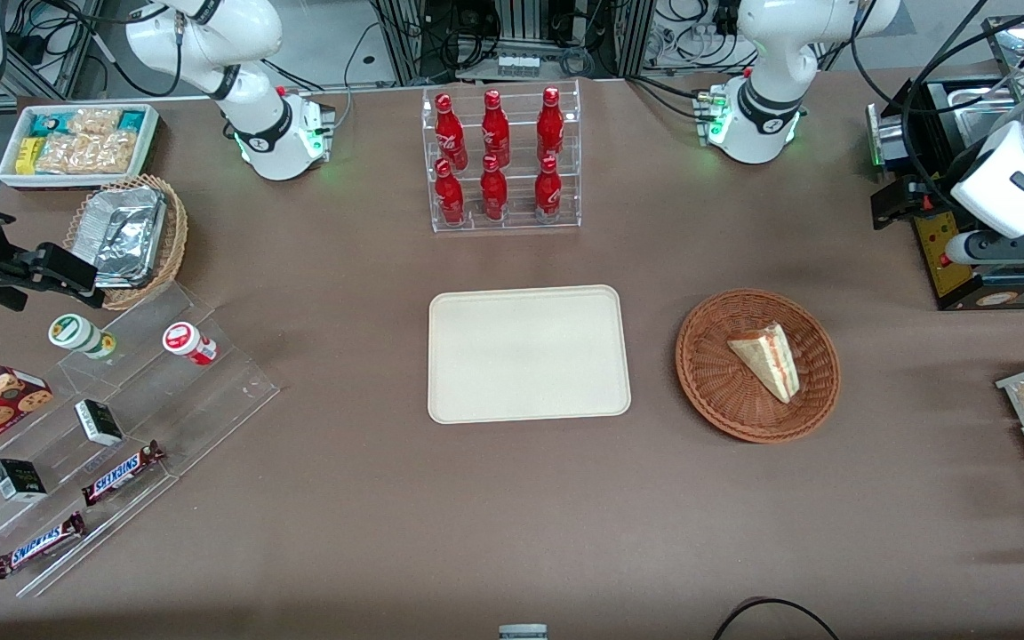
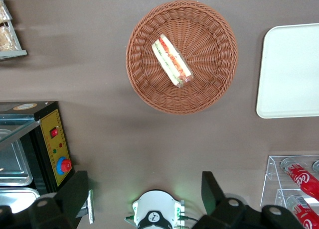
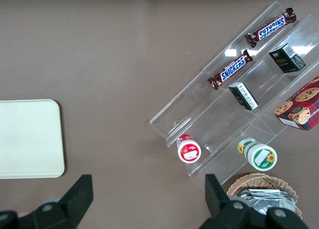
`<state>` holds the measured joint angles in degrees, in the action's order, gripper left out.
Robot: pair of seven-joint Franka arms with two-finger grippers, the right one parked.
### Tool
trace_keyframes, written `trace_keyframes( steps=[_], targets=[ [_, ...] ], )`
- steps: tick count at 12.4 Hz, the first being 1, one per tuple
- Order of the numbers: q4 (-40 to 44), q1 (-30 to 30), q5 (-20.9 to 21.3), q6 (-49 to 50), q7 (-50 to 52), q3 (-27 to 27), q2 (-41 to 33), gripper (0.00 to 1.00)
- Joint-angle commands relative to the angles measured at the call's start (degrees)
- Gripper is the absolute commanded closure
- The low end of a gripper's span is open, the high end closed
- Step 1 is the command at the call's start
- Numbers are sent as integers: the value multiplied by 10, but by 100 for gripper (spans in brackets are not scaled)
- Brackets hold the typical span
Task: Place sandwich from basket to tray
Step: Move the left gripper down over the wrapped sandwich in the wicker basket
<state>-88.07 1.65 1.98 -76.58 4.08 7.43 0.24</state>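
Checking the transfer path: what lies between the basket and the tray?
Only bare brown tablecloth separates the basket holding the sandwich from the tray, front view; the open gripper is above.

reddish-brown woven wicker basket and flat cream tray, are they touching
Apart. The front view shows bare brown tablecloth between the reddish-brown woven wicker basket and flat cream tray. The left gripper hangs open, high above both.

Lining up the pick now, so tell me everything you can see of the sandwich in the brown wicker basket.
The triangular wedge sandwich of pale bread lies alone in the round reddish-brown woven wicker basket, off its centre. Its cut edge shows a red-orange and green filling stripe. It looks whole and wrapped in clear film, touching only the weave. The cream rectangular tray beside the basket holds nothing. The left arm's hand is open, high above the table, not touching the sandwich.
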Motion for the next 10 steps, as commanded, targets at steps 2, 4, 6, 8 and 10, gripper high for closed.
trace_keyframes(
  steps=[2, 4, 6, 8, 10],
  targets=[
    [-23, 0, 1, -11, 6, 3, 9, 0],
    [-35, -2, 1, -24, 6, 4, 27, 0],
    [-95, -14, 2, -86, 7, 6, 28, 0],
    [-154, -20, 3, -160, 8, 7, 29, 0],
    [-221, -20, 3, -245, 9, 10, 27, 0]
  ],
)
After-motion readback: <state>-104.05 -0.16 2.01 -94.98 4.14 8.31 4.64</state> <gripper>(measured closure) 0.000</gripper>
